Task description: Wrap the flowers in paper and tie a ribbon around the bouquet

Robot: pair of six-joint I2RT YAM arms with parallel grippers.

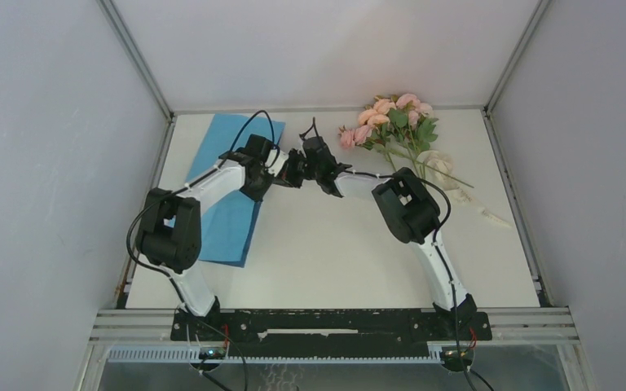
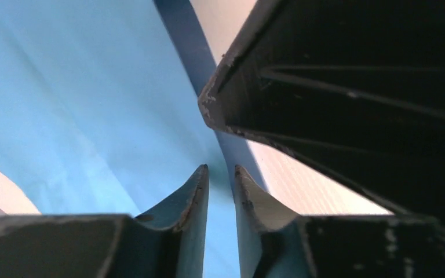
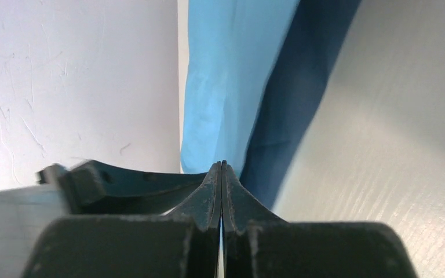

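Pinched shut, the right claw (image 3: 221,168) is empty over the right edge of the paper (image 1: 228,224), which lies flat, darker blue showing as a band beside the light blue top; the left claw (image 2: 220,179) sits tip to tip with it, fingers narrowly apart, that same edge running into the gap but not clamped. On the left half of the table (image 1: 334,261) the paper lies as a creased rectangle; its long axis runs near to far, leaning a little right at the far end; the left arm crosses over its middle and hides part of it. Well apart, at the far right, lie the flowers (image 1: 391,114); pink and peach blooms point toward the far wall, thin stems near-right; the right arm's elbow overlaps some stem ends; the cream ribbon (image 1: 444,163) loops beside the stems and trails near-right.
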